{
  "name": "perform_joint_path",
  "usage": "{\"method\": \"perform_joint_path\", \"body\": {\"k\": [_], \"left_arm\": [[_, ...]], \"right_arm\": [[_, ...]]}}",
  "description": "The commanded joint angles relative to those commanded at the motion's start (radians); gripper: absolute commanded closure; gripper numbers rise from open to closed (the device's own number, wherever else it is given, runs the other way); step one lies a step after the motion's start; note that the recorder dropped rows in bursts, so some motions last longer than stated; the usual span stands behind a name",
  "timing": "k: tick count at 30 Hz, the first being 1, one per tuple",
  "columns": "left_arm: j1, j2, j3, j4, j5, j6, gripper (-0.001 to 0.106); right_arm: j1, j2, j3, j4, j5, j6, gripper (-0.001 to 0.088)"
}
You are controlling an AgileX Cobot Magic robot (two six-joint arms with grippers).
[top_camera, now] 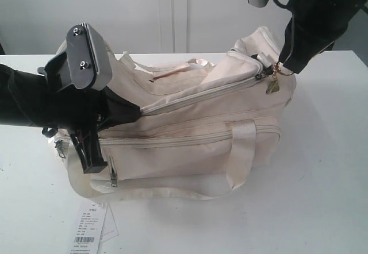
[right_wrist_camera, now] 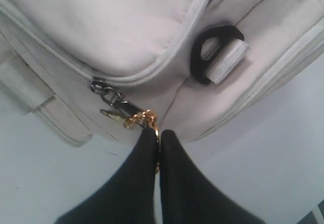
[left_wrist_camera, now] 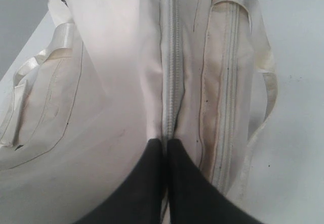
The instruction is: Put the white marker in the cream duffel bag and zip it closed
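Observation:
The cream duffel bag [top_camera: 195, 133] lies on its side on the white table, its top zipper [top_camera: 201, 94] joined along the length I can see. My left gripper [top_camera: 138, 110] is shut, pinching the bag's fabric at the zipper's left end [left_wrist_camera: 165, 142]. My right gripper [top_camera: 280, 64] is shut on the gold chain pull [right_wrist_camera: 142, 117], which hangs from the dark slider [right_wrist_camera: 98, 85] at the bag's right end. The white marker is not in view.
A white paper tag with a barcode [top_camera: 89, 237] lies at the table's front left. A looped handle [top_camera: 241, 150] and a long strap [top_camera: 149, 192] hang over the bag's front. A black strap buckle [right_wrist_camera: 215, 51] sits on the bag's end.

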Motion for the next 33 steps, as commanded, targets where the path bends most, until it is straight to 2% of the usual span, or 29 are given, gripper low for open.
{"method": "perform_joint_path", "body": {"k": [7,12,18,19,21,24,26,29,31,33], "left_arm": [[0.000,0.000,0.000,0.000,0.000,0.000,0.105],[0.000,0.000,0.000,0.000,0.000,0.000,0.105],[0.000,0.000,0.000,0.002,0.000,0.000,0.105],[0.000,0.000,0.000,-0.004,-0.002,0.000,0.102],[0.000,0.000,0.000,-0.006,-0.004,0.000,0.086],[0.000,0.000,-0.002,-0.015,-0.001,-0.002,0.046],[0.000,-0.014,-0.011,-0.079,-0.011,-0.018,0.029],[0.000,-0.066,-0.028,-0.171,0.000,-0.055,0.029],[-0.002,-0.110,-0.032,-0.182,0.078,-0.061,0.033],[-0.031,-0.122,-0.034,-0.214,0.176,-0.061,0.038]], "right_arm": [[-0.023,0.000,0.000,-0.010,-0.063,0.000,0.0868],[-0.031,0.000,0.000,-0.010,-0.059,0.000,0.0868],[-0.031,0.000,0.000,0.053,-0.039,0.000,0.0868],[-0.031,0.000,0.000,0.053,-0.035,0.000,0.0868],[-0.031,0.000,0.000,0.053,-0.031,0.000,0.0868],[-0.031,0.000,0.000,0.065,-0.012,0.000,0.0868],[-0.031,0.000,0.000,0.083,-0.007,0.000,0.0868],[-0.031,0.000,0.000,0.085,0.007,0.000,0.0868],[-0.031,0.000,0.000,0.085,0.015,0.000,0.0868],[-0.031,0.000,0.000,0.085,0.015,0.000,0.0868]]}}
